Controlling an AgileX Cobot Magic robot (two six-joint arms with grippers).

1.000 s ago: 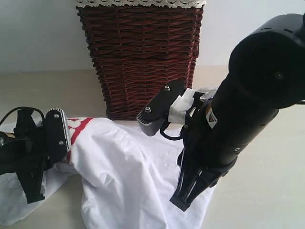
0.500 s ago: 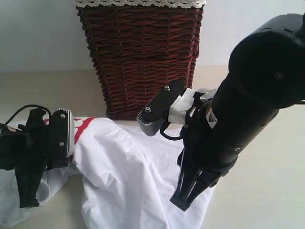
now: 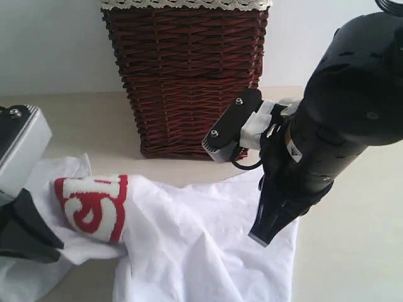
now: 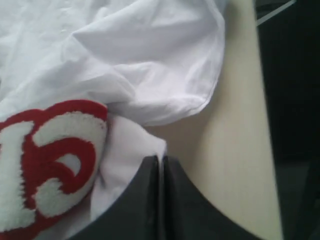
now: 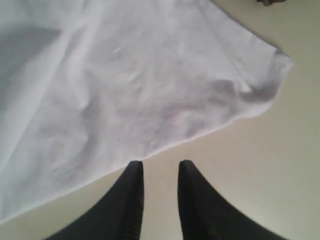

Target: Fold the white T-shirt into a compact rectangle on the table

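The white T-shirt (image 3: 189,245) lies crumpled on the table (image 3: 352,251), its red band with fuzzy white letters (image 3: 94,207) bulging upward at the left. My left gripper (image 3: 38,236) sits at the shirt's left edge. In the left wrist view its jaws (image 4: 162,161) are pressed together with a white fold of the T-shirt (image 4: 140,145) running into the tips, next to the red band (image 4: 50,160). My right gripper (image 3: 261,234) hangs over the shirt's right edge. In the right wrist view it (image 5: 159,166) is open over bare table, just off the hem (image 5: 165,145).
A dark brown wicker basket (image 3: 189,82) with a lace-trimmed liner (image 3: 186,4) stands at the back centre, close behind the shirt. Bare table (image 3: 75,119) shows to the left of the basket and on the right side.
The left arm has swung left and toward the camera, and the red lettered band now lies exposed. The right arm has shifted right and slightly up.
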